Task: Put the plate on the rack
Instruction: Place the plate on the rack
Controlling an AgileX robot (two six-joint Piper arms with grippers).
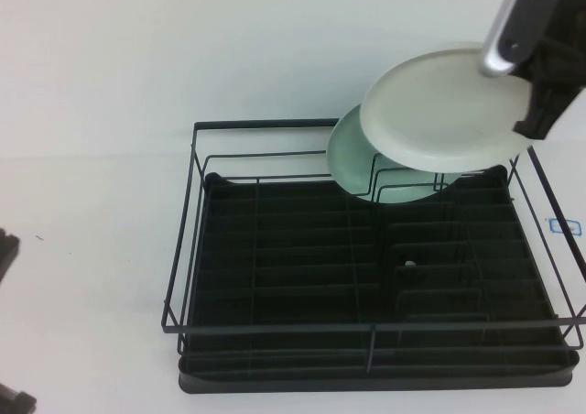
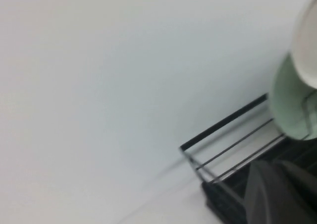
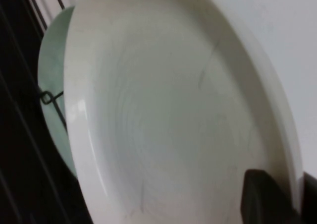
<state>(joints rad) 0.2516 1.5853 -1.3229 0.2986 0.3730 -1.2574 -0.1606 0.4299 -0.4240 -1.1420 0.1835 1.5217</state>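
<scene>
- Right gripper (image 1: 534,89): clamped on the rim of the plain round white plate (image 1: 447,109), which is held tilted above the far right corner of the black wire dish rack (image 1: 366,277).
- Pale mint-green round plate (image 1: 366,162): stood upright in the rack, just behind the white plate.
- Left gripper (image 1: 7,249): seen only at the near left edge, well apart from the rack; finger state cannot be told.

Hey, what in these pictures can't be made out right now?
- Right claw: the white plate covers its grip in the high view; the right wrist view shows two dark fingers.
- Left claw: cut off at the high view's left edge.
- Green plate: half hidden behind the white plate and the rack wires.
</scene>
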